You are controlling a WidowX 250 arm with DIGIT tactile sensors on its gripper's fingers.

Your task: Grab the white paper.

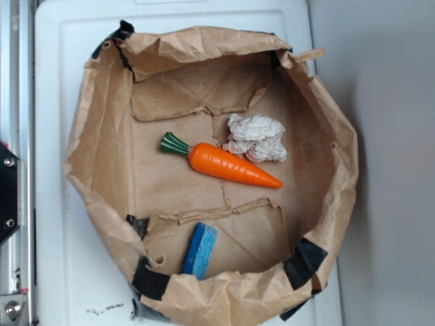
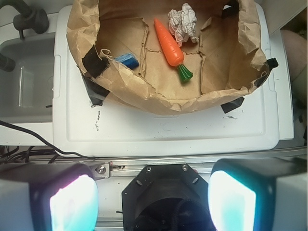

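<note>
White paper (image 1: 255,138): crumpled wad, lies inside brown paper bag (image 1: 102,156) on bag floor, toward back wall in exterior view. Just beside it, poss. touching: orange toy carrot (image 1: 231,165), green stem end pointing away from wad. Blue sponge (image 1: 200,250) well apart, near opposite bag wall. Bag sits on white lid (image 2: 163,130). Gripper (image 2: 153,201): pads spread wide, nothing btwn them, well apart from bag.

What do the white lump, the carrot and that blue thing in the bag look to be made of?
The white paper looks like thin matte paper, crumpled into sharp creases. The carrot seems to be plastic or painted wood: smooth, with a glossy shine and moulded ridges. The blue block looks like sponge, dull and slightly rough, though that is uncertain.
</note>
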